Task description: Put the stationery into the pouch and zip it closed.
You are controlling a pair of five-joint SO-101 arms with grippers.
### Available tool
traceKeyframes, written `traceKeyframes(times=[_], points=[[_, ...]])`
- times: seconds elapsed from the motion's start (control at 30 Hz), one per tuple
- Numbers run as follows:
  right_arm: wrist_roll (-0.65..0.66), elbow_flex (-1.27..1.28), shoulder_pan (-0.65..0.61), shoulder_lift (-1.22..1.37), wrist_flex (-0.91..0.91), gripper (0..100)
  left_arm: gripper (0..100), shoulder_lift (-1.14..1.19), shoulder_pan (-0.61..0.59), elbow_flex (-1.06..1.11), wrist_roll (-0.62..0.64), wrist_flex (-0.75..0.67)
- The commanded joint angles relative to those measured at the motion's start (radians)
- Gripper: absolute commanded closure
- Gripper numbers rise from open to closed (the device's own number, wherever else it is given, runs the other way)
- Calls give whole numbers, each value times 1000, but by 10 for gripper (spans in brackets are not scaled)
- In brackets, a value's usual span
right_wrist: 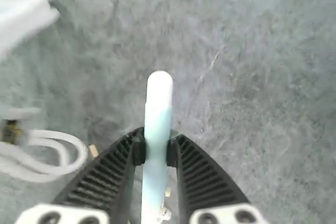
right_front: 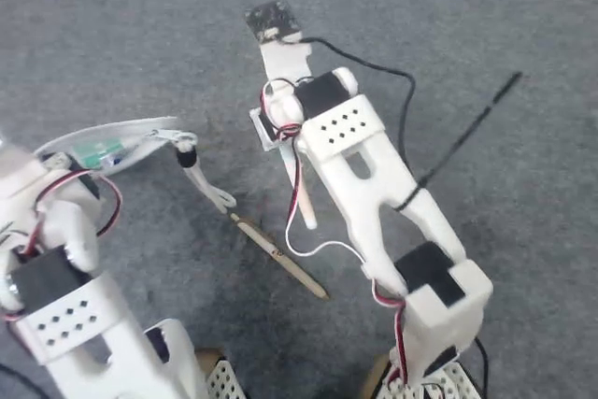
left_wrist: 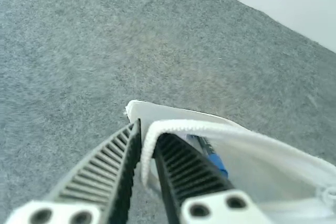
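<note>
My left gripper (left_wrist: 144, 148) is shut on the rim of the white pouch (left_wrist: 247, 156), which is held off the grey carpet. A blue pen (left_wrist: 210, 156) lies inside it. In the high view the pouch (right_front: 121, 142) is at the left, with green and blue items showing in it. Its white strap (right_front: 213, 192) trails onto the carpet. My right gripper (right_wrist: 156, 148) is shut on a pale white pen (right_wrist: 158, 108), lifted over the carpet at the centre. That pen (right_front: 301, 195) points down toward a wooden pencil (right_front: 280, 256) lying on the carpet.
Grey carpet (right_front: 523, 193) covers the whole work area, with a pale wall along the far edge. A black cable (right_front: 467, 137) runs off to the right of the right arm. The strap loop (right_wrist: 47, 153) lies on the carpet to the left of the right gripper.
</note>
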Motion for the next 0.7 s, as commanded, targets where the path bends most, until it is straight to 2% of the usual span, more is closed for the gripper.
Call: traceKeyframes(times=[0.0,0.27,0.67], points=[[-18,-51,10,-125,-5,993,987,0,51,-16,15,-15],[-18,-34,-74,-236,111,993,987,-2,110,-19,14,11],[-14,-34,-94,-357,203,993,987,-3,164,-58,-11,77]])
